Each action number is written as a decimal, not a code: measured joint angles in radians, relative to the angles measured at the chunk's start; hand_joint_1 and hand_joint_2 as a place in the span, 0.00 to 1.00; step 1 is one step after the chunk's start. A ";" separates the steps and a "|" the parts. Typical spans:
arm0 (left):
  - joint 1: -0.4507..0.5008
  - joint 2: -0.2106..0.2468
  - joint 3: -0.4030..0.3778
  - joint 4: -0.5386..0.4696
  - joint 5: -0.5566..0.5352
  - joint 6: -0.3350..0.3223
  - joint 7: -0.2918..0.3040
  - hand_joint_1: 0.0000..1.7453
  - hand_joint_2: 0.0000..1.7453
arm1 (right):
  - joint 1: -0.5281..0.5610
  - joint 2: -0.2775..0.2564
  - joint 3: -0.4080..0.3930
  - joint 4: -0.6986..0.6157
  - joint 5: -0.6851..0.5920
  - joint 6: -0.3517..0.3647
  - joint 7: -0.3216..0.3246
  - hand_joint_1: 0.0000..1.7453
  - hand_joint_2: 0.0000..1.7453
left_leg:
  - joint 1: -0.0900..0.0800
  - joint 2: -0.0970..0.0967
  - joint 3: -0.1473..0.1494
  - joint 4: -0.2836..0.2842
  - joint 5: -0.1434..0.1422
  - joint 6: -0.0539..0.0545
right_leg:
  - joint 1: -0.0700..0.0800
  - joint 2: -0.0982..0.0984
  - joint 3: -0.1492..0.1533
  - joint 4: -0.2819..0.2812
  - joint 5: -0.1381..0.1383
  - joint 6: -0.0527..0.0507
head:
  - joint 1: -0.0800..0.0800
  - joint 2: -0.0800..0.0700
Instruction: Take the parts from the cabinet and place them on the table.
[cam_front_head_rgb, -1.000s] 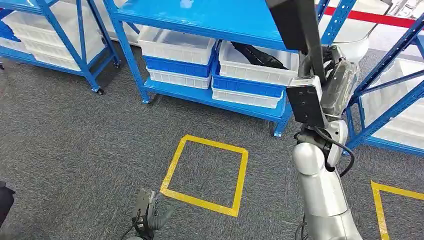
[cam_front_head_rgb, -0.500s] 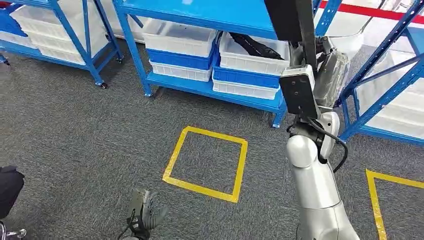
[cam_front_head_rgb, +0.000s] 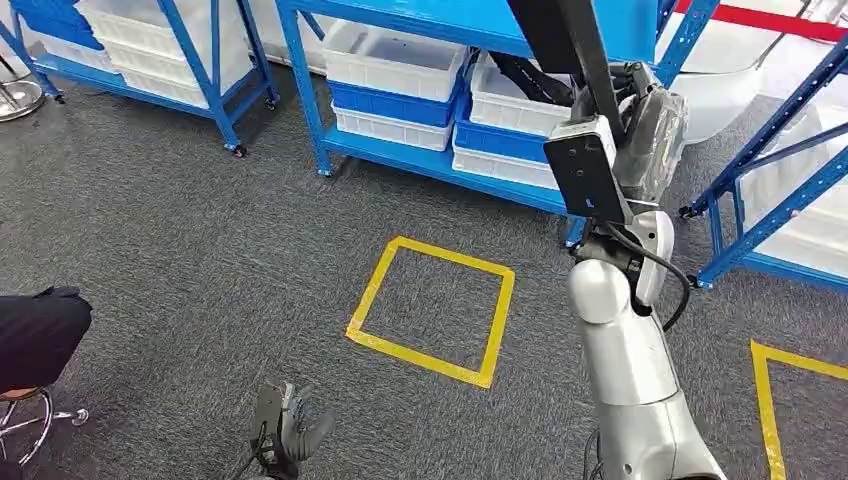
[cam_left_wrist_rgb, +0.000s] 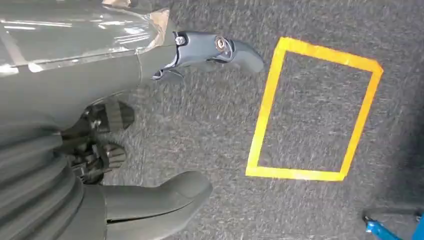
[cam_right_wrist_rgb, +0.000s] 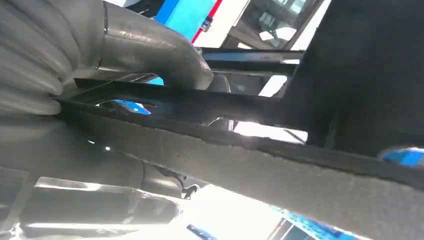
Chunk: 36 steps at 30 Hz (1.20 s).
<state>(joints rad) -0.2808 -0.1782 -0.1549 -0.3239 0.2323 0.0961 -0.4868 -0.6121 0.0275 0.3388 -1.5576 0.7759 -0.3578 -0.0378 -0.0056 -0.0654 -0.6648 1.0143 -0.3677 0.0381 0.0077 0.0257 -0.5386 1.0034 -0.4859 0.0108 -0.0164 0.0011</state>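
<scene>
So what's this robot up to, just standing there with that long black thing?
The robot's right hand is raised and grips a long black part that sticks up past the top of the head view. Its left hand hangs low over the grey carpet, holding nothing, near a yellow tape square on the floor. Ahead stand blue shelves with white and blue bins. A person's dark-clothed leg shows at the left edge. No table is visible yet, so the part has still to be set down.

Silver right arm (cam_front_head_rgb: 630, 370) with black cable and black wrist box; grey left hand (cam_front_head_rgb: 285, 425), darker fingers, ribbed cover.
</scene>
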 joint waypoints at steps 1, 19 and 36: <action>0.002 0.000 0.001 0.000 0.002 0.000 -0.001 0.00 1.00 | -0.002 0.001 0.000 0.004 0.000 0.000 0.000 1.00 1.00 | -0.001 -0.007 0.000 -0.005 0.007 -0.007 | 0.000 -0.006 0.000 -0.003 0.006 -0.004 | 0.000 0.000; 0.003 0.015 0.022 -0.006 0.011 0.000 -0.014 0.00 1.00 | -0.032 0.014 0.015 0.041 -0.004 0.000 -0.011 1.00 1.00 | 0.022 0.068 0.046 -0.002 -0.046 0.007 | -0.024 -0.064 -0.090 0.074 0.003 0.022 | -0.003 0.000; 0.016 0.010 0.026 -0.011 0.009 0.024 -0.037 0.00 1.00 | -0.012 0.017 0.018 0.042 -0.063 -0.040 -0.046 1.00 1.00 | 0.020 0.052 -0.076 0.170 -0.116 -0.045 | -0.024 -0.035 -0.010 -0.018 0.034 -0.008 | -0.011 0.000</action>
<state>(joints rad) -0.2647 -0.1678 -0.1286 -0.3353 0.2411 0.1202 -0.5234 -0.6237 0.0446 0.3571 -1.5156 0.7129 -0.3975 -0.0840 0.0149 -0.0135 -0.7407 1.1841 -0.4835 -0.0069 -0.0159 -0.0088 -0.5487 0.9855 -0.4522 0.0025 -0.0279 0.0011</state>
